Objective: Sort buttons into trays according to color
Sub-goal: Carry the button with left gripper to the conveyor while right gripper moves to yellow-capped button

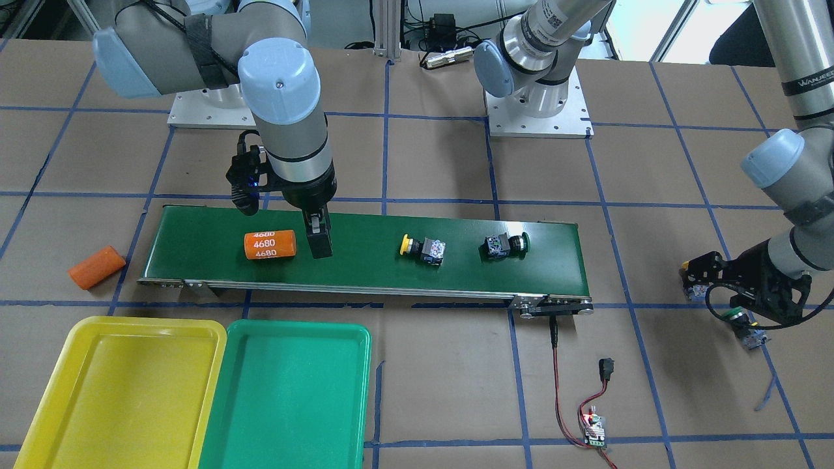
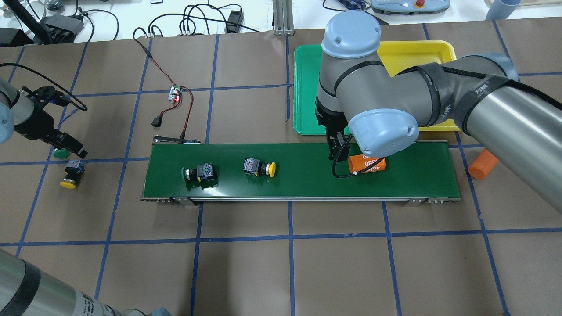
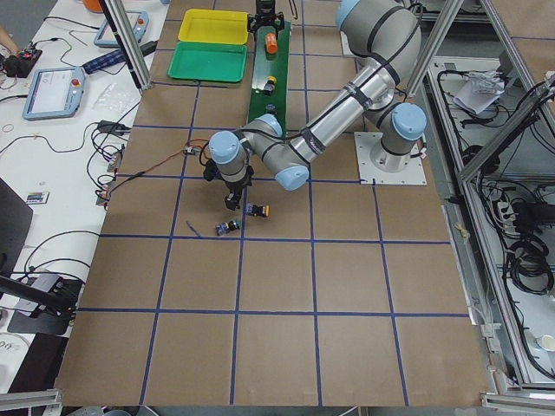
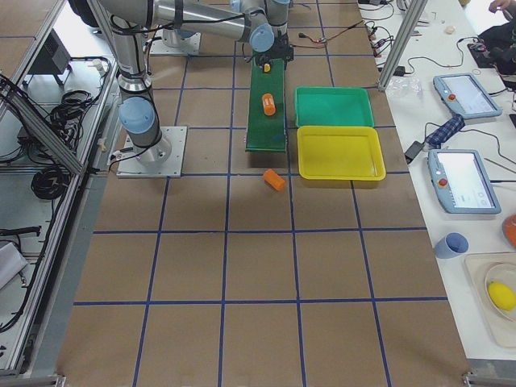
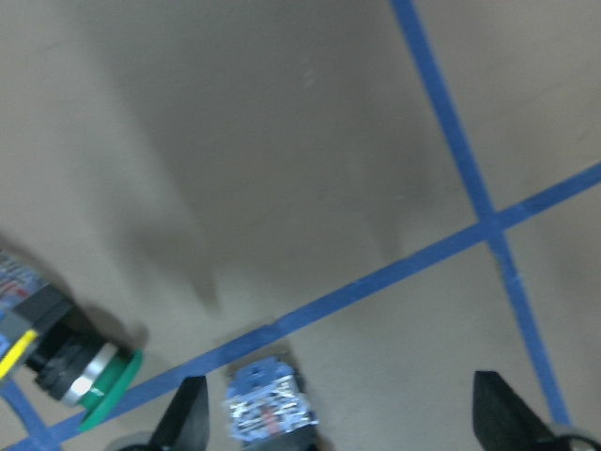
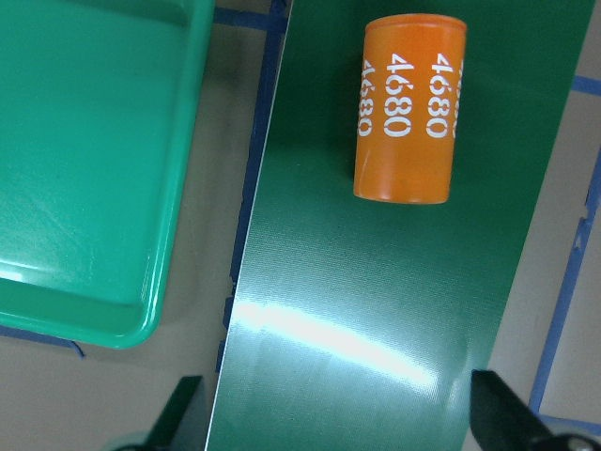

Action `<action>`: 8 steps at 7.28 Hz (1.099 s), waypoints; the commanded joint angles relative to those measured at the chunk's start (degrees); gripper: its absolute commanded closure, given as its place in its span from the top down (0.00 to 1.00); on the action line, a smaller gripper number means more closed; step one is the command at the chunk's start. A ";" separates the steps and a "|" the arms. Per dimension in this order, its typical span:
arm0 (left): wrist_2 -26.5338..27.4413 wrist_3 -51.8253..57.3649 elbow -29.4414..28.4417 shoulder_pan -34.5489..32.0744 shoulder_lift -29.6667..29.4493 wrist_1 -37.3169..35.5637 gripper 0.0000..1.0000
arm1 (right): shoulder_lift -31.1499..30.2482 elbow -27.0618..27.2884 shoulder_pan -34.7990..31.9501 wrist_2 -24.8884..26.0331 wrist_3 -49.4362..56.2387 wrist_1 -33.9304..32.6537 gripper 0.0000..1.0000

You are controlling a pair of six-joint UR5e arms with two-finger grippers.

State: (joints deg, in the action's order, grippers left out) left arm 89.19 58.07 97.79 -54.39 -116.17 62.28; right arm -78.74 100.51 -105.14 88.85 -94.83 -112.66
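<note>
R end effector point(image 1: 319, 246) wide open, empty, over belt point(image 1: 378, 273), 4680 cylinder point(image 1: 270, 245) just beside; L end effector point(image 2: 72, 148) open, empty too.

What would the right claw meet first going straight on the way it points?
Most likely the bare long dark-green conveyor belt: the right claw points down at it, beside the orange cylinder marked 4680, which seems just off that line.
</note>
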 commanded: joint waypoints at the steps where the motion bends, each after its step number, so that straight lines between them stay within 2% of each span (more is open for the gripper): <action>1: 0.46 -1.20 1.52 1.04 -1.86 -2.60 1.00 | 0.08 -0.05 0.37 -0.08 -0.09 -0.28 1.00; 3: 0.46 -10.13 2.49 1.04 -2.14 -2.61 1.00 | -0.01 -0.06 0.81 0.01 -0.09 -0.19 1.00; 4: 0.46 -10.43 3.88 1.30 -1.96 -2.95 0.96 | 0.25 0.03 1.24 0.01 0.00 0.07 1.00; 6: 0.72 -10.52 4.69 2.53 -1.35 -2.26 0.02 | 0.26 0.21 1.42 -0.08 -1.92 0.16 1.00; 8: 1.16 -13.66 4.69 1.49 2.06 -0.07 0.00 | 0.43 0.82 1.42 -0.17 -3.69 0.16 1.00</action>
State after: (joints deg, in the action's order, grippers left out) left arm 90.17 46.48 102.39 -52.21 -116.25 60.85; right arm -78.40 101.01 -103.75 88.72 -97.52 -112.52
